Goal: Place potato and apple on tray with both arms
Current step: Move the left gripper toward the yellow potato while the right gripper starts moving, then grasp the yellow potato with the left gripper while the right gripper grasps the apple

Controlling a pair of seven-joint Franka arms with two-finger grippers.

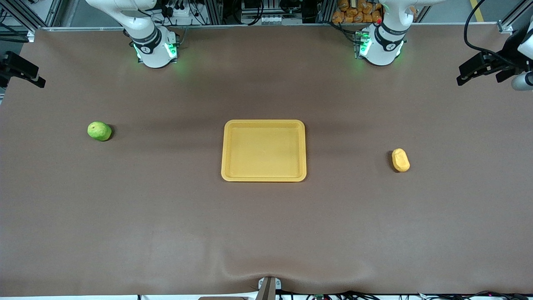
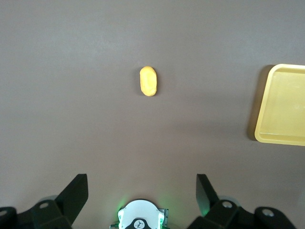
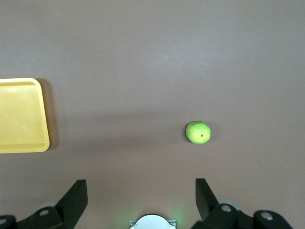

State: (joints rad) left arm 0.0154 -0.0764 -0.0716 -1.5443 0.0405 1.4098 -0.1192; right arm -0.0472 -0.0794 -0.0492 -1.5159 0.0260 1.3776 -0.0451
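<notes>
The yellow-orange tray [image 1: 264, 123] lies empty at the table's middle. The green apple [image 1: 99, 131] sits on the table toward the right arm's end. The oblong yellow potato [image 1: 400, 160] lies toward the left arm's end, a little nearer the front camera than the apple. Both grippers show in the front view. My left gripper [image 2: 142, 183] is open and empty, high over the table, with the potato [image 2: 148, 81] and the tray's edge [image 2: 261, 109] below it. My right gripper [image 3: 141, 187] is open and empty, high over the apple [image 3: 198, 132] and the tray's edge [image 3: 44, 114].
The arm bases [image 1: 154, 48] [image 1: 381, 46] stand at the table's back edge, lit green. My black grippers [image 1: 21, 68] [image 1: 487, 66] stick in over both ends of the table. Brown table surface surrounds the tray on all sides.
</notes>
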